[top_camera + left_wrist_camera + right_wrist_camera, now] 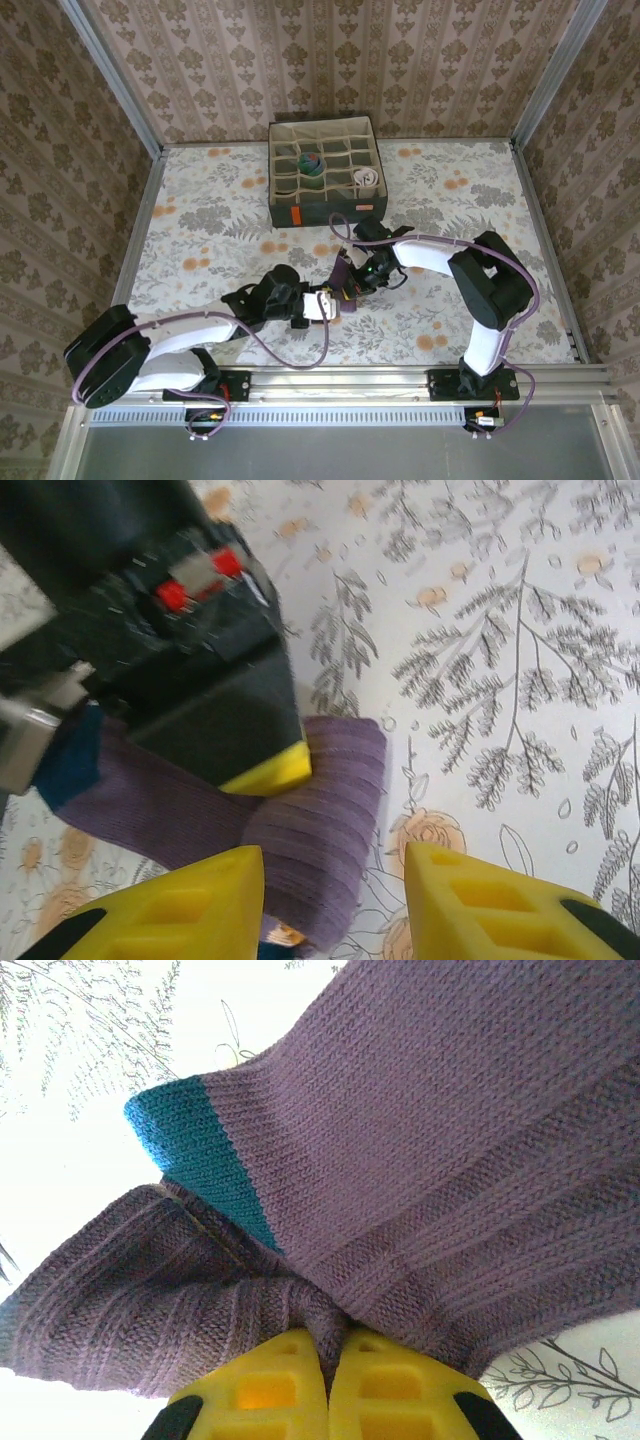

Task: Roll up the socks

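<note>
A purple sock (330, 780) with a blue toe (200, 1150) lies on the flowered table near the middle. Its near end is not rolled up. My left gripper (333, 858) stands open above the sock: both fingers are clear of it. My right gripper (328, 1360) is shut on a pinched fold of the sock, lifting the fabric. From above, the left gripper (325, 305) and right gripper (350, 283) meet over the sock (342, 268).
A grey fabric box (282, 205) with many compartments stands at the back centre. It holds a rolled green-striped sock (312, 163) and a rolled white one (366, 181). Patterned walls enclose the table on three sides.
</note>
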{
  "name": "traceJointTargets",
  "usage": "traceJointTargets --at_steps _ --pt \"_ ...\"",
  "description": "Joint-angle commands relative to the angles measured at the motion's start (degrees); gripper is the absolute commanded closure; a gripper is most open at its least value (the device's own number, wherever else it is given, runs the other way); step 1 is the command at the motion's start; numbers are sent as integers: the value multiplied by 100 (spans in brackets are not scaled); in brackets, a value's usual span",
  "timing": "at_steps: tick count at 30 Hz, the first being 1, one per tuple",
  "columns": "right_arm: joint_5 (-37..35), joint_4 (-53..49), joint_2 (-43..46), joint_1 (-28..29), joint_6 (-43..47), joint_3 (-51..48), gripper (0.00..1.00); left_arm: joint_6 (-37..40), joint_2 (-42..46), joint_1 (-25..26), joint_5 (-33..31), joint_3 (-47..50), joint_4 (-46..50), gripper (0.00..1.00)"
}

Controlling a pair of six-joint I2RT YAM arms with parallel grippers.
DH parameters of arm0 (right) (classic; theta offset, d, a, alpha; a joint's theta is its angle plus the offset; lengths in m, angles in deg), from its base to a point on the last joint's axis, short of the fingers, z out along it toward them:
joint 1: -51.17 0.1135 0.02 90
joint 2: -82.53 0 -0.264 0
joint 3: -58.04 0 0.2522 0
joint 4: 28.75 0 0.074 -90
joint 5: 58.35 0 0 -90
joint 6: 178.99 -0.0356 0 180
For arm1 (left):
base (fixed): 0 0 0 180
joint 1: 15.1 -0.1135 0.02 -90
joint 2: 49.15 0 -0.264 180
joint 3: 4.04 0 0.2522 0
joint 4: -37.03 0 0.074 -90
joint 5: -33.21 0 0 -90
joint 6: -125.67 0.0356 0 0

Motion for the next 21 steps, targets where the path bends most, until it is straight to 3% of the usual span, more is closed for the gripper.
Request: traceJointTargets --at_steps 1,13,21 --pt "-622 -526 -340 -23 144 -89 100 431 -224 121 -124 -294 188 60" --pt "-504 -667 -461 -29 201 34 100 1101 -888 231 -426 -718 468 58" --pt "-318 -830 -496 -73 320 122 100 948 -1686 119 -646 -882 427 57"
